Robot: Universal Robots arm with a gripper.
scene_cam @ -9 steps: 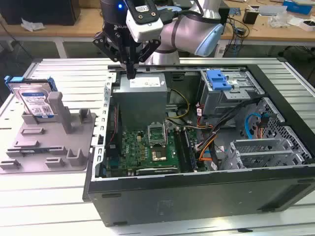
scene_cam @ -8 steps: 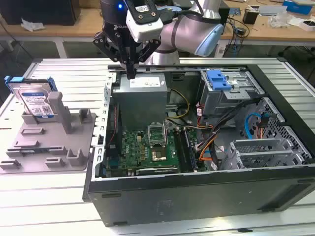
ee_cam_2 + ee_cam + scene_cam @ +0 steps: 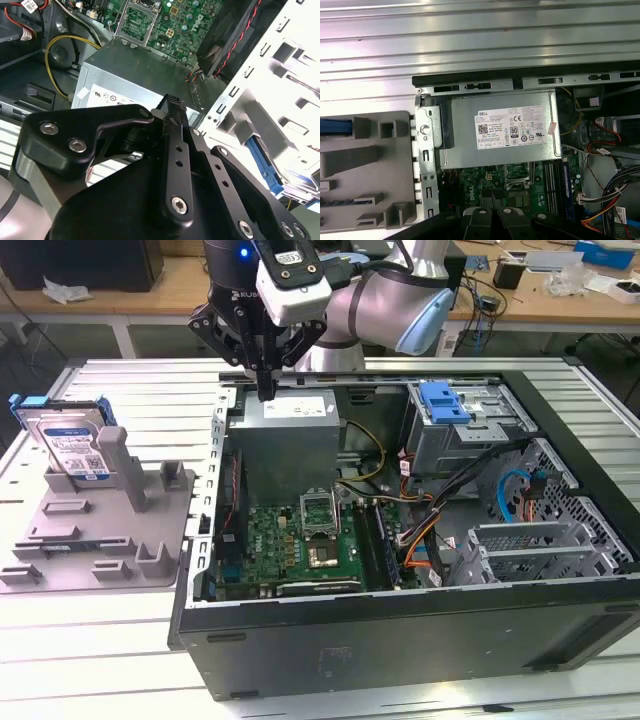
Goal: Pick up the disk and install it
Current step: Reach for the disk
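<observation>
One disk (image 3: 72,440) stands on edge in a grey holder (image 3: 120,540). It is well apart from the claw (image 3: 265,390), off to the exterior view's left of it and outside the computer case (image 3: 400,640). The claw hangs pointing down over the case's rim, just above the power-supply box (image 3: 290,440), which lies directly below it in both wrist views. Its jaws look drawn together with nothing between them, so it has hold of nothing.

I judge the pick-up as not yet begun. The claw is over the case rather than at the disk, and a grasp calls for jaws parted and set either side of the upright disk, neither of which is so now. Nothing is installed either. The drive cage (image 3: 480,430) with its blue latch (image 3: 442,400) sits on the claw's other side, toward the exterior view's right, and the motherboard (image 3: 300,535) lies beyond the power-supply box below the claw.

As for writing, the disk's face carries a white-and-blue label whose print is too small to make out. The power-supply box bears a white label (image 3: 515,127) with rows of fine print and round marks in the first wrist view, and I leave its wording unread.
</observation>
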